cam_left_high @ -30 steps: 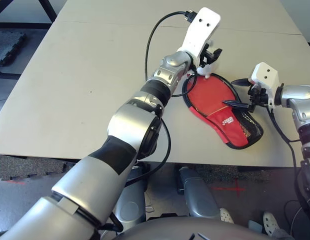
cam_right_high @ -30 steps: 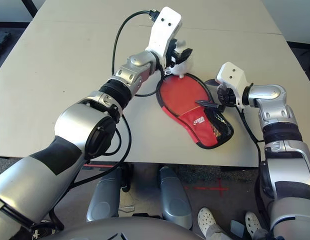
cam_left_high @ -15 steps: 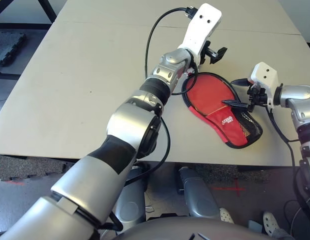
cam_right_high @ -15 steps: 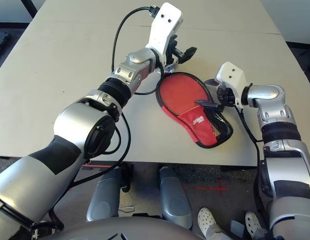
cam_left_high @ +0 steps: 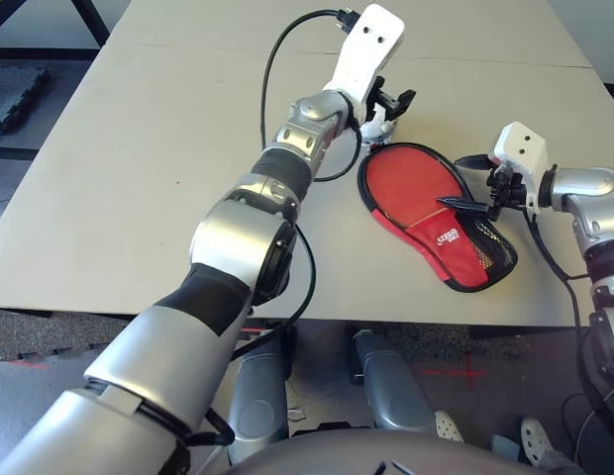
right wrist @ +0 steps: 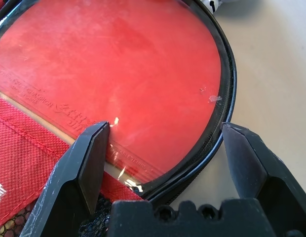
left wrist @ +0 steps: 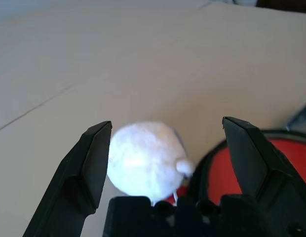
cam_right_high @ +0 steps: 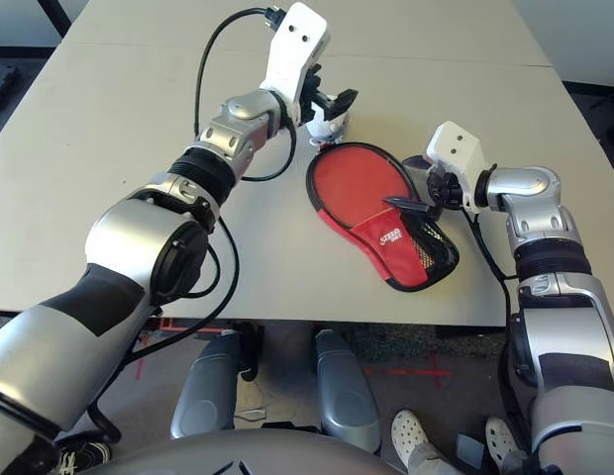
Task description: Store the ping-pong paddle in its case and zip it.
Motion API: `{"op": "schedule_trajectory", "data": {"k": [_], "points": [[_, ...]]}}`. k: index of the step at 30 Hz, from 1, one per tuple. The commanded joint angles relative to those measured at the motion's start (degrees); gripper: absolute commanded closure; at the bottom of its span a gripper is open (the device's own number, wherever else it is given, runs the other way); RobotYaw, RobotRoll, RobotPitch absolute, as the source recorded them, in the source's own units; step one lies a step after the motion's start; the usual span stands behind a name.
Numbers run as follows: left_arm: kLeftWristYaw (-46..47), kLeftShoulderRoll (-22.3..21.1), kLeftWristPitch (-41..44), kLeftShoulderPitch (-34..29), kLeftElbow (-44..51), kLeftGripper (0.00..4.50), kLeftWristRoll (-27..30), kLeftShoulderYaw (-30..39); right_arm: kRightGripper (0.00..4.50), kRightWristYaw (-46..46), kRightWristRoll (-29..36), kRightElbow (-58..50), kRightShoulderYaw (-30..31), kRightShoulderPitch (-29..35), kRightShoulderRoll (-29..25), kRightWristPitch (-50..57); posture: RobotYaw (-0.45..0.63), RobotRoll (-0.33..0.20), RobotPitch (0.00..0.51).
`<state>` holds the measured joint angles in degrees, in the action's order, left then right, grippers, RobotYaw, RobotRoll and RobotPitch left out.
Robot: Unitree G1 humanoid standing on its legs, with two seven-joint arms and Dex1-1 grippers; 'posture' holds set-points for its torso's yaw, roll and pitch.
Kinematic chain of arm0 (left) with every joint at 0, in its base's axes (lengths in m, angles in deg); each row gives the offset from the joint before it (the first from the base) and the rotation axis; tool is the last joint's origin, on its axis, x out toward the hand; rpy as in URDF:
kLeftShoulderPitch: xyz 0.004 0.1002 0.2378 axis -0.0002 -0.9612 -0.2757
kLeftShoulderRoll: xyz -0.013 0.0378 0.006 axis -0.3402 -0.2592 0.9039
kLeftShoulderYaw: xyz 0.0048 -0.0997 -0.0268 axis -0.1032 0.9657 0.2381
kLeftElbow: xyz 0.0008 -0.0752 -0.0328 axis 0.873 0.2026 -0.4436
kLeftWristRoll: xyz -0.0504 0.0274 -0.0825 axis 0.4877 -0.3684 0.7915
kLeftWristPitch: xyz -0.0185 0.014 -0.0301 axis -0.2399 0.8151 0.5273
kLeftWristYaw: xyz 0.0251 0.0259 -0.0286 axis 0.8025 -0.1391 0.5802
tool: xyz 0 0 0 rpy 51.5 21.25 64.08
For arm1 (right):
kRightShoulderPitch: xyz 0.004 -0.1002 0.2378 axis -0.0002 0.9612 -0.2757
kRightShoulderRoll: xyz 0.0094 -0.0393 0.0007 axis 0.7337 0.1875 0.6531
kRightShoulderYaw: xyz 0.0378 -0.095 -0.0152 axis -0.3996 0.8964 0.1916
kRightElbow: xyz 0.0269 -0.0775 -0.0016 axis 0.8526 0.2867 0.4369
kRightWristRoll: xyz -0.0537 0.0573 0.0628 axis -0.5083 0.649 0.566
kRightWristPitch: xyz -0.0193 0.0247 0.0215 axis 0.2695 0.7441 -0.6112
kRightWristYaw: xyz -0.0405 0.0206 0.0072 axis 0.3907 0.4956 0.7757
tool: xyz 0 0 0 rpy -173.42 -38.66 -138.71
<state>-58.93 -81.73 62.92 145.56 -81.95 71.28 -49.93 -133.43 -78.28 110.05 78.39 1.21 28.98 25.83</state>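
The red case (cam_left_high: 448, 237) lies open near the table's right front edge, black mesh panel toward me. The ping-pong paddle's red face (right wrist: 118, 64) rests inside it, ringed by the black zipper rim (right wrist: 227, 74); the handle is hidden under the red fabric. My left gripper (cam_left_high: 391, 103) hovers just beyond the case's far end, open, with a white fluffy ball (left wrist: 143, 158) on the table below it. My right gripper (cam_left_high: 463, 184) is open at the case's right side, one finger above the paddle face, the other outside the rim.
The beige table (cam_left_high: 139, 148) stretches wide to the left and far side. A seam (cam_left_high: 188, 45) crosses it at the back. The table's front edge runs close below the case. A black cable (cam_left_high: 277, 59) loops over my left forearm.
My left gripper has swung left and slightly back from the case's far end, and the white ball sits a little further left too. The right gripper and case have stayed put.
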Motion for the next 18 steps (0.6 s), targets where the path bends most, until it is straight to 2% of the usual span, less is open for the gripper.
{"op": "schedule_trajectory", "data": {"k": [1,5,10,18], "points": [[-9.66,-1.03,1.37,-6.79,8.46,0.01,-0.69,-4.09,0.00,0.08,-5.31,5.61,4.94,4.04,1.02,1.94,-0.14,0.000,0.254],[-14.75,-3.13,7.02,-17.38,24.31,0.01,0.73,-7.18,0.00,-0.05,-5.14,6.03,4.75,3.51,1.12,2.25,-0.13,0.000,0.257],[-13.43,-2.87,14.06,-26.38,38.41,0.01,1.86,-8.83,0.00,-0.05,-4.86,7.09,4.40,2.52,1.46,2.78,-0.11,0.000,0.257],[-7.49,0.79,17.09,-31.33,44.19,0.01,1.33,-11.40,0.00,-0.29,-4.40,8.85,3.60,0.38,1.71,3.75,-0.09,0.000,0.257]]}}
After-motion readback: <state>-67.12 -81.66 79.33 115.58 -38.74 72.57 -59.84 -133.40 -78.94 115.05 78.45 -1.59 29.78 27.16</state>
